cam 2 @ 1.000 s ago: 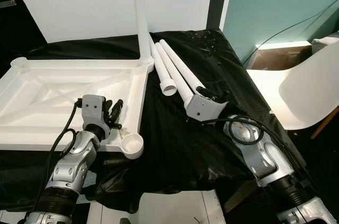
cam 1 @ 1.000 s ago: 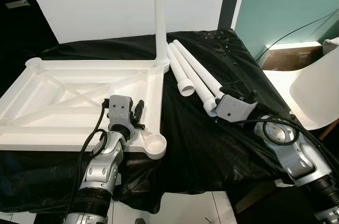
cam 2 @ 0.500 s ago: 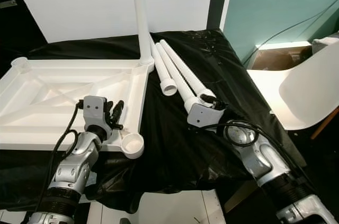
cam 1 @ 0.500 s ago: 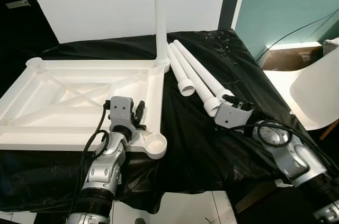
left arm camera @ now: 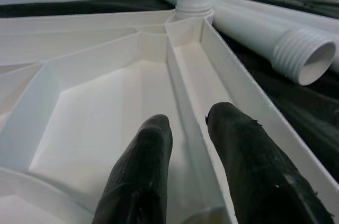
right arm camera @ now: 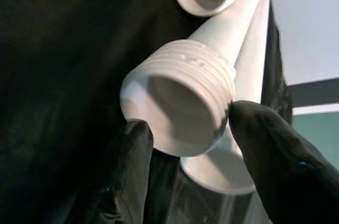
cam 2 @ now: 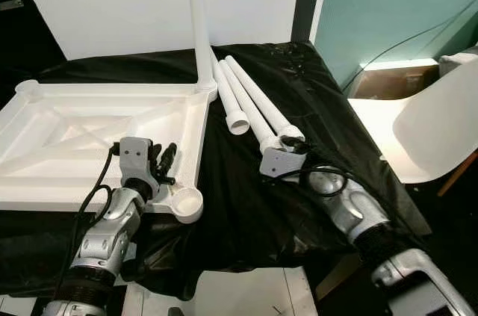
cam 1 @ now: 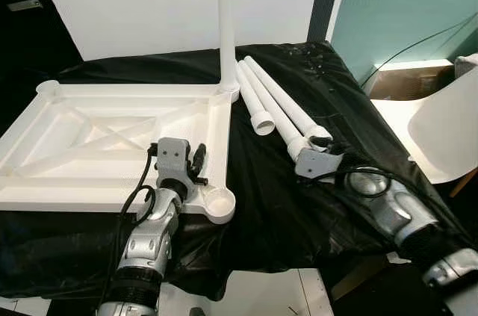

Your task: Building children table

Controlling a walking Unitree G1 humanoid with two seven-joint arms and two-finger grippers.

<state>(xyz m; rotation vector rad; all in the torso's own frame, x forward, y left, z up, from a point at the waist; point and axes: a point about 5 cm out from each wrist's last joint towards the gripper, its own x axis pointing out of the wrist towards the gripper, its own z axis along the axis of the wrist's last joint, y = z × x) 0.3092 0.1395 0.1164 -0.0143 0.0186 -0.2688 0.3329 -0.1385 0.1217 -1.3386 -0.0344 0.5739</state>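
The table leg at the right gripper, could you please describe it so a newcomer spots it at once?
Right of the upturned white tabletop, three loose white legs lie on the black cloth. It is the one whose threaded end sits between the right gripper fingers; its neighbours lie untouched.

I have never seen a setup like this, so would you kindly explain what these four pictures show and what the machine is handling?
This is a humanoid robot with two silver arms. Two pictures come from its head camera, looking down; the other two look along each arm's black fingers. On a black-covered surface lies an upturned white table top with one leg already standing in a corner. Three loose legs lie beside it. The left end effector straddles a rib of the top, fingers apart. The right end effector brackets the threaded end of one loose leg.
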